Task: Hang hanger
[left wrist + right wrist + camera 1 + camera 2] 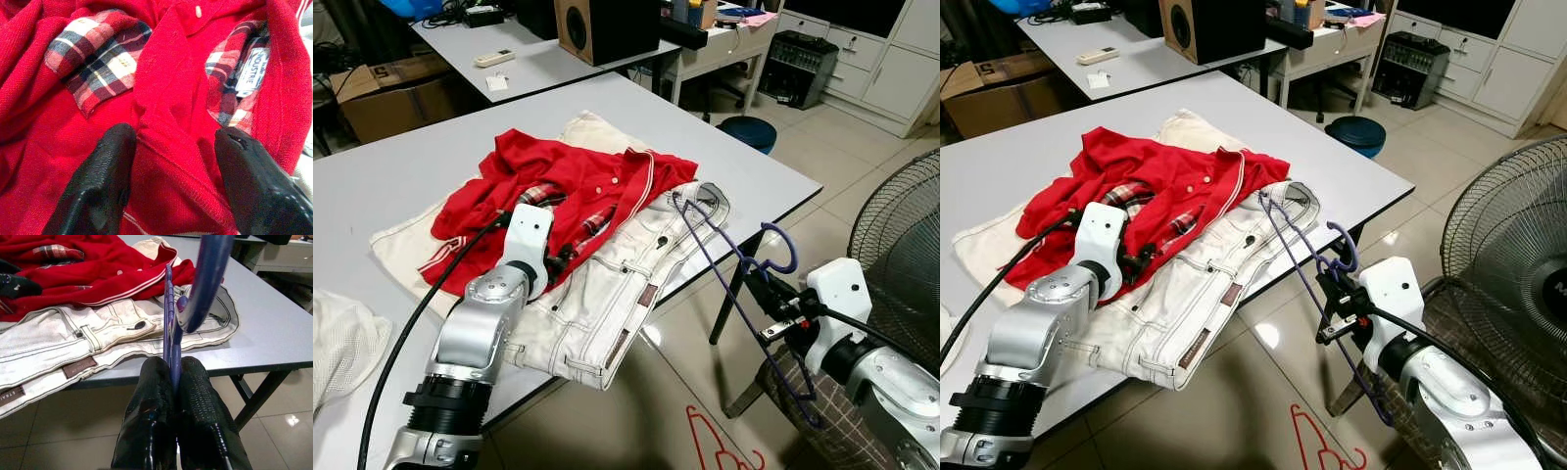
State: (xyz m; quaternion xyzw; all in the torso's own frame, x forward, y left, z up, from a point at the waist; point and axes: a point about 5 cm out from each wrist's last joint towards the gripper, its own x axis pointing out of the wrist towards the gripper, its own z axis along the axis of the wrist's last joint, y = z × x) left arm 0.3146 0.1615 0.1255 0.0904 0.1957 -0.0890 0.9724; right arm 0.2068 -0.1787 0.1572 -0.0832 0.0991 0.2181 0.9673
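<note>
My right gripper point(172, 374) sits low and to the right in the head views, off the edge of the grey table point(401, 166), with its two black fingers pressed together on the thin wire of a purple hanger point(724, 284). The hanger runs from my fingers up toward the middle of the frame, its far end held above the white jeans point(617, 284) near their waistband, and its hook point(781, 253) curls just above my grip. My right wrist view shows what the head views cannot: the wire pinched tight between the fingertips, and the hook looming blurred at the top of that picture. My left gripper point(173, 147) is at the left centre of the head views, lying on the red shirt point(568, 186) that is spread over the jeans. From the head the fingertips are mostly hidden by the wrist, but the left wrist view shows them spread apart, resting on the red cloth with a raised fold lying between them; I cannot tell if they grip it. That view also shows the plaid lining point(98, 54) and a collar label point(252, 71). On the floor at the bottom of the head views lies a red hanger point(715, 446), and a standing fan point(901, 245) rises at the right edge.
</note>
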